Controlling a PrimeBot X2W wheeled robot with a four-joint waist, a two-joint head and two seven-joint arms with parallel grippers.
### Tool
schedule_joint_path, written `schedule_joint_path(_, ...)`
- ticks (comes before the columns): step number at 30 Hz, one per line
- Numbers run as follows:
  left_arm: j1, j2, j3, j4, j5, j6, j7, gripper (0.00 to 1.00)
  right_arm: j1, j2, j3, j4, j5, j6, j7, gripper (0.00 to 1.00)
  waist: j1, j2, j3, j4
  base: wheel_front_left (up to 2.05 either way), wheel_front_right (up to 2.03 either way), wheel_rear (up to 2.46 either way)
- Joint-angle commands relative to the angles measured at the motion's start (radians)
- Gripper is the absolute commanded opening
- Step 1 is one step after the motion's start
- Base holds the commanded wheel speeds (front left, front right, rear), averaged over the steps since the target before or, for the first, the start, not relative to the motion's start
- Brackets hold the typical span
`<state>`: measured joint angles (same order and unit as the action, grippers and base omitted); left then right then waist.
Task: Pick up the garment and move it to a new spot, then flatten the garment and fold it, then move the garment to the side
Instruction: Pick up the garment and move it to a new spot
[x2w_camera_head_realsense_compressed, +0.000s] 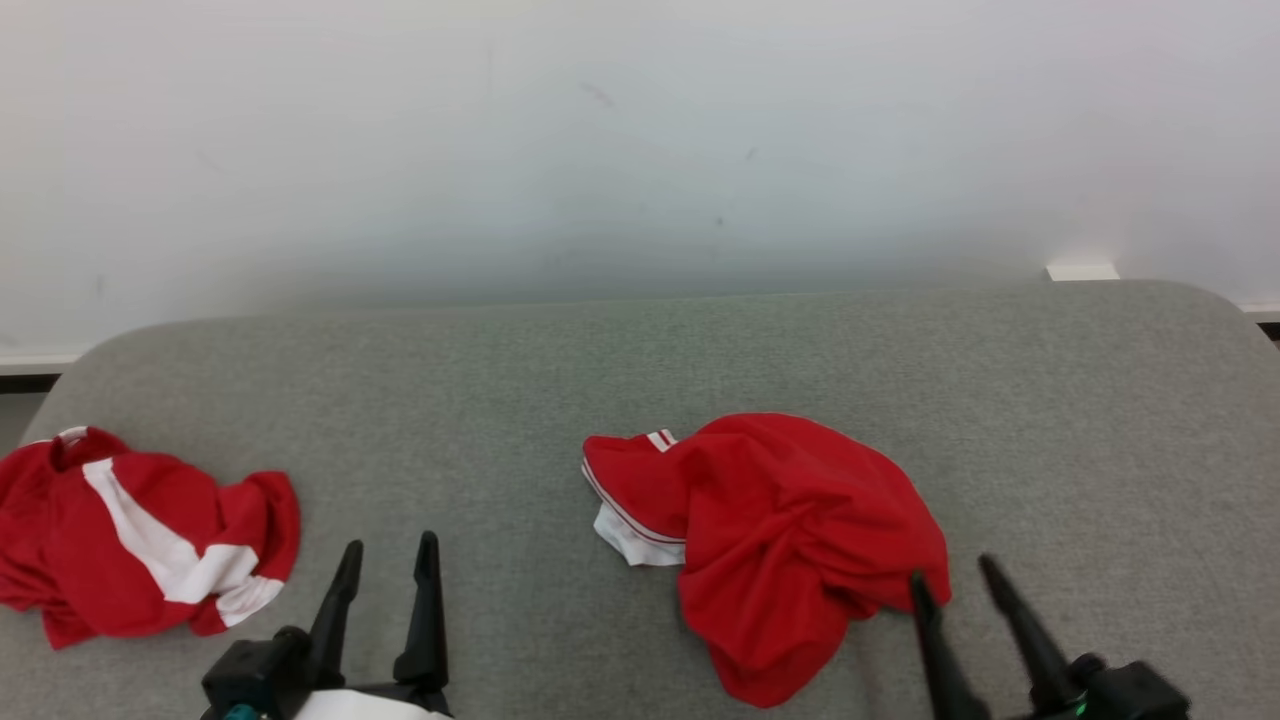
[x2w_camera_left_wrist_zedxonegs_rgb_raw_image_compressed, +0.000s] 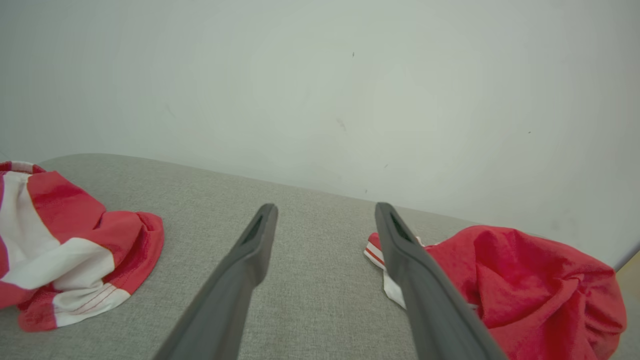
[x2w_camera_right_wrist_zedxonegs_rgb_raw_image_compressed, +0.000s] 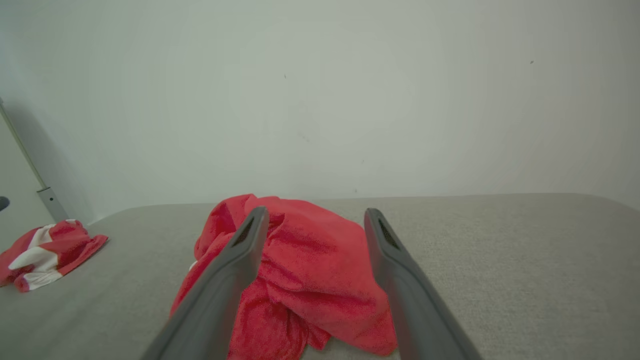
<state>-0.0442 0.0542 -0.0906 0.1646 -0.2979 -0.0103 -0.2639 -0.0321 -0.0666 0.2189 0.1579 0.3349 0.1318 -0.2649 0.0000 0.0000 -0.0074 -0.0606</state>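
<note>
A grey surface (x2w_camera_head_realsense_compressed: 640, 370) bears a red garment (x2w_camera_head_realsense_compressed: 800, 530) and a red-white garment (x2w_camera_head_realsense_compressed: 140, 540)

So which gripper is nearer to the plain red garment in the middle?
Right. The right gripper is at the middle garment's near right edge, open. The left gripper is open too, off to its left, between it and the striped garment.

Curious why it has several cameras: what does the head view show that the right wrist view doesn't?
Head view's extras: the left gripper, open, and a small white block at the far right. Right wrist view's extra: a grey pole at its left edge. Shared: the crumpled red garment, the red-and-white garment, the grey table, the open right gripper.
</note>
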Motion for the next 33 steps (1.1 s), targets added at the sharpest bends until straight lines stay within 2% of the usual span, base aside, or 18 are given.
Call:
schedule_joint_path(1, -0.004, 0.001, 0.001, 0.005, 0.018, -0.007, -0.001, 1.0, 0.012, -0.015, 0.028, 0.035, 0.008, -0.002, 0.001, 1.0, 0.0, 0.0, 0.001, 0.013, 0.0, 0.0, 0.0)
schedule_joint_path(5, -0.007, -0.001, -0.003, 0.01, 0.013, -0.014, -0.001, 1.0, -0.005, -0.04, 0.104, 0.148, 0.039, -0.002, 0.033, 1.0, 0.0, 0.0, 0.003, 0.049, 0.0, 0.0, 0.0)
schedule_joint_path(11, -0.011, -0.002, -0.019, 0.015, -0.006, -0.01, -0.001, 1.0, -0.061, -0.036, 0.185, 0.316, 0.097, -0.002, 0.084, 1.0, 0.0, 0.0, 0.009, 0.113, 0.0, 0.0, 0.0)
schedule_joint_path(17, -0.017, -0.002, -0.027, 0.024, -0.01, -0.006, -0.001, 1.0, -0.131, -0.01, 0.22, 0.492, 0.142, -0.002, 0.108, 1.0, 0.0, 0.0, 0.011, 0.174, 0.0, 0.0, 0.0)
schedule_joint_path(21, -0.023, -0.002, -0.031, 0.026, -0.013, -0.009, -0.001, 1.0, -0.181, 0.0, 0.194, 0.607, 0.147, -0.002, 0.083, 1.0, 0.0, 0.0, 0.02, 0.198, 0.0, 0.0, 0.0)
schedule_joint_path(22, -0.024, -0.002, -0.033, 0.024, -0.014, -0.006, -0.001, 1.0, -0.19, 0.004, 0.186, 0.633, 0.152, -0.002, 0.077, 0.93, 0.0, 0.0, 0.022, 0.2, 0.0, 0.0, 0.0)
schedule_joint_path(23, -0.024, -0.002, -0.032, 0.024, -0.015, -0.005, -0.001, 1.0, -0.2, 0.007, 0.179, 0.657, 0.156, -0.003, 0.077, 0.22, 0.0, 0.0, 0.023, 0.201, 0.0, 0.0, 0.0)
schedule_joint_path(24, -0.024, -0.002, -0.029, 0.023, -0.016, -0.003, -0.001, 1.0, -0.207, 0.009, 0.176, 0.679, 0.161, -0.003, 0.075, 0.0, 0.0, 0.0, 0.024, 0.2, 0.0, 0.0, 0.0)
schedule_joint_path(29, -0.013, -0.002, -0.026, 0.025, -0.026, -0.001, -0.001, 1.0, -0.242, 0.014, 0.187, 0.707, 0.157, -0.003, 0.041, 0.0, 0.0, 0.0, 0.02, 0.164, 0.0, 0.0, 0.0)
schedule_joint_path(33, -0.007, -0.002, -0.028, 0.019, -0.029, 0.007, -0.001, 1.0, -0.243, 0.015, 0.236, 0.648, 0.183, -0.002, 0.049, 0.0, 0.0, 0.0, 0.007, 0.116, 0.0, 0.0, 0.0)
